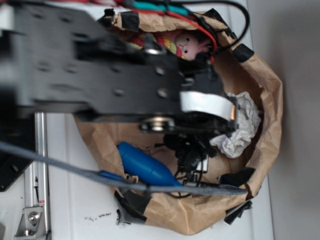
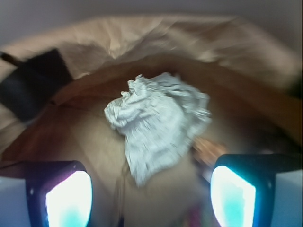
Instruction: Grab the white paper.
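- The white paper [image 1: 241,125] [image 2: 158,123] lies inside the brown paper bag [image 1: 267,85] [image 2: 156,42], on the bag's floor and close against its inner wall; in the exterior view it sits at the right side of the bag.
- The paper is a crumpled wad, off-white with grey creases. No part of the hand touches it in either view.
- The hand [image 2: 150,189] is spread wide: in the wrist view its two fingers [image 2: 66,196] stand at the lower left and lower right corners of the picture, well apart, with the wad between and beyond them.
- Both finger pads show as bright, washed-out patches; their surface detail cannot be read.
- In the exterior view the black arm [image 1: 100,65] reaches over the bag from the left and covers most of its middle; the hand itself is not clearly separable there from the dark parts under the arm.
- A blue bottle [image 1: 145,165] lies tilted in the lower left part of the bag, well apart from the paper.
- A pink toy [image 1: 187,45] shows at the top of the bag, partly hidden by the arm and by red and black cables [image 1: 220,30].
- Black tape patches [image 1: 242,52] sit on the bag's rim.
- The bag rests on a white desk [image 1: 75,210].
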Available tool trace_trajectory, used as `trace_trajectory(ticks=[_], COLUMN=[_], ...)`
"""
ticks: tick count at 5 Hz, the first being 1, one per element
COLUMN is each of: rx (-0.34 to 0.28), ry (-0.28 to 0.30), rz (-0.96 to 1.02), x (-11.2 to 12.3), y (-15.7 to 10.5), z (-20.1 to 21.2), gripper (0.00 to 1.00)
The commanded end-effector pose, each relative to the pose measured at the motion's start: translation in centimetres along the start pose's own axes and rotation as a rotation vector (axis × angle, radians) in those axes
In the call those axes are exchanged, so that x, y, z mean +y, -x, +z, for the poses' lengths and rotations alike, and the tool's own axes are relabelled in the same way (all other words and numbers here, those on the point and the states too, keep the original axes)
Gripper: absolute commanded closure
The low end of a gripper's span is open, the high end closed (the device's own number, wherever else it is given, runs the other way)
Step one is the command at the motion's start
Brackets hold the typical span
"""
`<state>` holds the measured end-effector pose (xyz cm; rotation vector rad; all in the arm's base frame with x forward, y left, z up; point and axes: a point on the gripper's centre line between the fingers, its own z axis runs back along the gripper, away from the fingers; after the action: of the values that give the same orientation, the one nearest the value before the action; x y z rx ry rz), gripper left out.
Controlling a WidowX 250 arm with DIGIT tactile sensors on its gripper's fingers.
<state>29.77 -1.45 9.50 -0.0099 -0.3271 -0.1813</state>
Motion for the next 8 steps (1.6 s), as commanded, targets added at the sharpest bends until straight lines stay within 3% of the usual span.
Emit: trace_trajectory(ticks=[1,2,3,4,5,6,7,8], rx=[-0.009,0.007,0.075,0.129,0.121,0.126,0.085,0.079], ry=[-0.027,-0.086,-0.101,-0.077,-0.044,-0.069,-0.114,-0.113], rz=[-0.051,-0.076,0.000,0.061,0.048,0.030,0.077,0.096], x=[-1.3,-2.4,-1.8,-0.8,-0.6,0.0,1.7,2.0], y=[-3.9,-4.0,-3.2,-2.8,-2.7,-3.0,-1.7,-0.9], z=[-4.0,-5.2,-7.1,-8.0,-7.2,-3.4,2.3,7.8], gripper=[0.00,0.00,1.00,1.00,1.00,1.00,1.00,1.00])
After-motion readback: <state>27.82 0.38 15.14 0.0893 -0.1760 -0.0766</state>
